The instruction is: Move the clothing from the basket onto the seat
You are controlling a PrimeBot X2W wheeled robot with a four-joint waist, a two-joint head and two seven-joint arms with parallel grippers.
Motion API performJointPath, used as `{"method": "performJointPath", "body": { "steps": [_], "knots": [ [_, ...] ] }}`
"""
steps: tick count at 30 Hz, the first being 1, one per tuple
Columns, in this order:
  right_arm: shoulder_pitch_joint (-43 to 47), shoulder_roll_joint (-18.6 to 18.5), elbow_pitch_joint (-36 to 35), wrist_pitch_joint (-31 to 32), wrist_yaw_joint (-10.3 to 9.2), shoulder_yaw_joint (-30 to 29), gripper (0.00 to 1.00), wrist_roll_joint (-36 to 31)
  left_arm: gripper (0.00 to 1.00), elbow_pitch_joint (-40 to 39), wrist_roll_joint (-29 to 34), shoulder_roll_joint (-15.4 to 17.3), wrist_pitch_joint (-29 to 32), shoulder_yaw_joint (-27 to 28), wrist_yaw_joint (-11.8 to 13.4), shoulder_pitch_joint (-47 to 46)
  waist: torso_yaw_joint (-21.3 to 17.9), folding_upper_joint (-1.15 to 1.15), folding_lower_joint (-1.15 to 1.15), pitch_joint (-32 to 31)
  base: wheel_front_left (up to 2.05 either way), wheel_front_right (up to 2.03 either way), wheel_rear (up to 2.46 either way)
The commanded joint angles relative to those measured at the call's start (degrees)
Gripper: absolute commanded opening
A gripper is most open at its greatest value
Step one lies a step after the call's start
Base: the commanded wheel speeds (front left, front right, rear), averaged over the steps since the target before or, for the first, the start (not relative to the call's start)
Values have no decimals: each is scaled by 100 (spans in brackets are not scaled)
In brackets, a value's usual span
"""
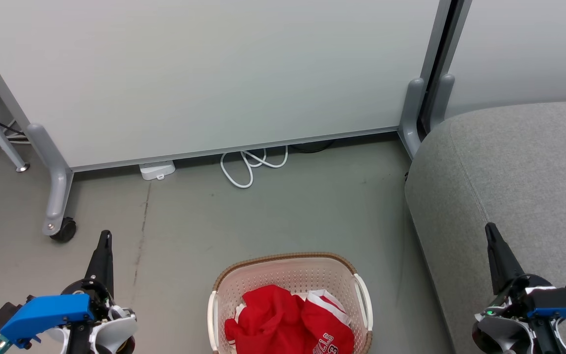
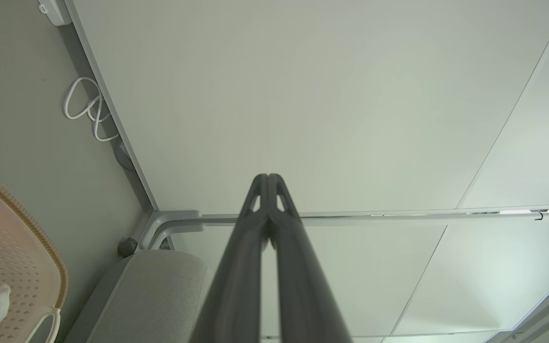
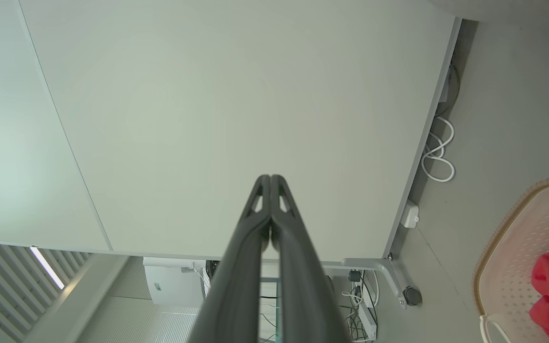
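Jaws clamped tight on both sides, nothing between them; the left gripper shows its two dark fingers meeting at the tips in its own wrist view, and the right gripper shows the same; the head view gives the full layout, with the clothing heaped red inside the basket at bottom centre, white lettering partly showing on one piece; the left wrist view catches the rounded corner of the seat beyond the basket's rim, while the right wrist view picks up slatted blinds and tangled cords past the white panel; both arms sit low at the head view's bottom corners, fingers aimed at that panel, left over the floor, right over the seat's front edge; the basket stands just beside the seat, a narrow strip of floor between; open floor runs from the basket to the looped white cable and the caster.
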Motion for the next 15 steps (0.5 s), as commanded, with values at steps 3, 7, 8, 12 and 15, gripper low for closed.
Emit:
{"method": "performJointPath", "body": {
  "steps": [3, 7, 8, 12, 15],
  "knots": [
    [20, -33, 3, -5, 5, -7, 0, 16, 0, -28, -13, -6, 15, 4, -11, -56, 0, 0, 0, 0, 0, 0, 0],
    [20, -33, 3, -5, 5, -7, 0, 16, 0, -28, -14, -6, 15, 4, -11, -56, 0, 0, 0, 0, 0, 0, 0],
    [20, -33, 3, -5, 5, -7, 0, 16, 0, -28, -13, -6, 15, 4, -11, -56, 0, 0, 0, 0, 0, 0, 0],
    [20, -33, 3, -5, 5, -7, 0, 16, 0, -28, -14, -6, 15, 4, -11, -56, 0, 0, 0, 0, 0, 0, 0],
    [5, 4, 15, -1, 0, 3, 100, -2, 100, 19, 1, 0, -3, -2, 0, 6, 0, 0, 0, 0, 0, 0, 0]
  ]
}}
